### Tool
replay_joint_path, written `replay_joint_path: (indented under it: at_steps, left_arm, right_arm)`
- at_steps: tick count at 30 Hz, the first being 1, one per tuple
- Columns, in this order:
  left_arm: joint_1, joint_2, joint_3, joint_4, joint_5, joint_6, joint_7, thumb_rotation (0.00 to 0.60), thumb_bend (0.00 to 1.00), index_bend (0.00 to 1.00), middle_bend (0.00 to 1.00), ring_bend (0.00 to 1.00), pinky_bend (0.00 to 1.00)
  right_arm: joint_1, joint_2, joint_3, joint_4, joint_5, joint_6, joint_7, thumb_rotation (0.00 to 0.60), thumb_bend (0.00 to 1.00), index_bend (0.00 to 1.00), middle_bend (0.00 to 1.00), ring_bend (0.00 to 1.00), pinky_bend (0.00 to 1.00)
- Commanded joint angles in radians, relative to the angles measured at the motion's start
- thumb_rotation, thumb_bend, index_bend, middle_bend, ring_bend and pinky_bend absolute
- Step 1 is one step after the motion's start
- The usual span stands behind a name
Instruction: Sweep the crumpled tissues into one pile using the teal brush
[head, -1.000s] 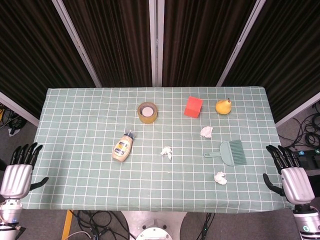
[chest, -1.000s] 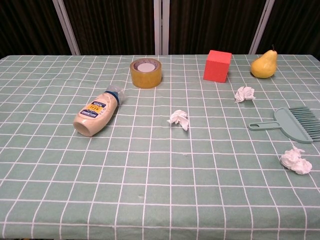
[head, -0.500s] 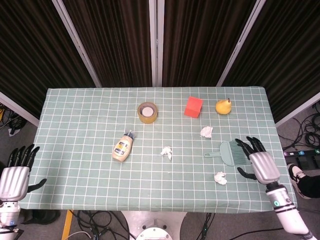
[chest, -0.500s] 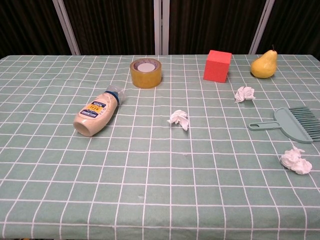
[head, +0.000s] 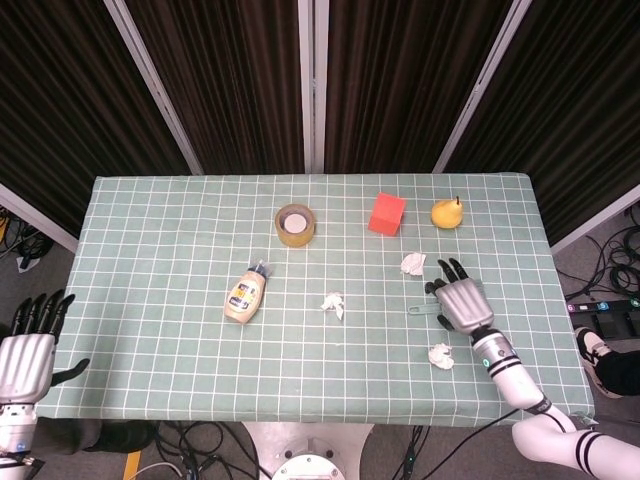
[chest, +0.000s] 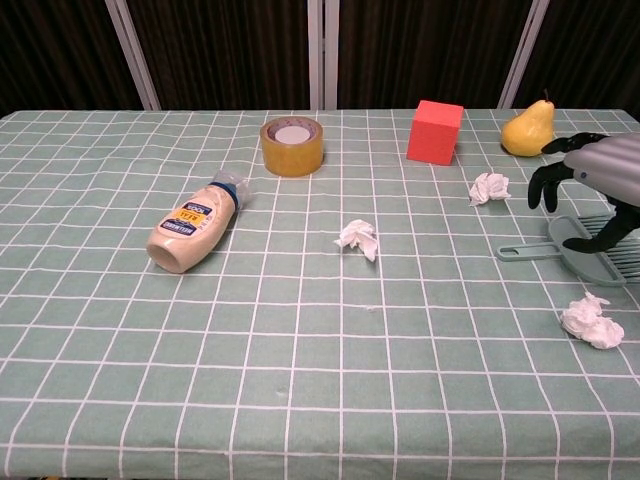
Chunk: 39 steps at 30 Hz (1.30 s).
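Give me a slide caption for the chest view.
Right robot hand hovers open over the teal brush, three crumpled tissues scattered.

tape roll (head: 295, 223), red cube (head: 387, 213), pear (head: 447, 213), mayonnaise bottle (head: 246, 293)

The head view looked steeply down on the whole desk (head: 150, 230) from above. The chest view sat low and closer, facing twelve o'clock across the same desk (chest: 100, 400).

Three tissues (head: 333, 304) (head: 412, 263) (head: 440, 355), one brush (chest: 585, 258), bottle (head: 245, 295), tape (head: 295, 223), cube (head: 387, 213), pear (head: 447, 213)
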Motion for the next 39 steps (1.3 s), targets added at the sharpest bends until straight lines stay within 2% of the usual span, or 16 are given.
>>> replay_joint_path:
  at_steps: [1, 12, 20, 31, 34, 39]
  left_arm:
    - [-0.001, -0.002, 0.0, 0.003, 0.0, -0.002, -0.003, 0.6, 0.01, 0.09, 0.04, 0.0, 0.0]
    - [-0.001, -0.008, 0.0, 0.017, -0.007, -0.014, -0.016, 0.6, 0.01, 0.09, 0.04, 0.0, 0.0]
    - [0.001, -0.013, 0.001, 0.029, -0.01, -0.016, -0.03, 0.6, 0.01, 0.09, 0.04, 0.0, 0.0]
    - [0.004, -0.016, 0.003, 0.041, -0.013, -0.02, -0.043, 0.6, 0.01, 0.09, 0.04, 0.0, 0.0]
    - [0.005, -0.017, 0.002, 0.044, -0.015, -0.02, -0.045, 0.6, 0.01, 0.09, 0.04, 0.0, 0.0]
    - [0.005, -0.017, 0.002, 0.045, -0.014, -0.02, -0.046, 0.6, 0.01, 0.09, 0.04, 0.0, 0.0]
  right_arm:
    - [0.032, -0.031, -0.01, 0.022, 0.032, -0.027, -0.084, 0.6, 0.17, 0.38, 0.41, 0.05, 0.0]
    - [0.047, -0.091, -0.042, 0.077, 0.069, -0.025, -0.169, 0.6, 0.17, 0.4, 0.42, 0.05, 0.0]
    - [0.054, -0.123, -0.056, 0.116, 0.062, -0.011, -0.179, 0.6, 0.21, 0.42, 0.43, 0.06, 0.0]
    - [0.07, -0.155, -0.063, 0.158, 0.07, -0.027, -0.173, 0.6, 0.21, 0.43, 0.43, 0.06, 0.0]
    - [0.068, -0.159, -0.069, 0.164, 0.057, -0.014, -0.159, 0.6, 0.25, 0.46, 0.44, 0.09, 0.0]
    - [0.056, -0.149, -0.067, 0.165, 0.005, 0.056, -0.087, 0.6, 0.35, 0.62, 0.52, 0.2, 0.04]
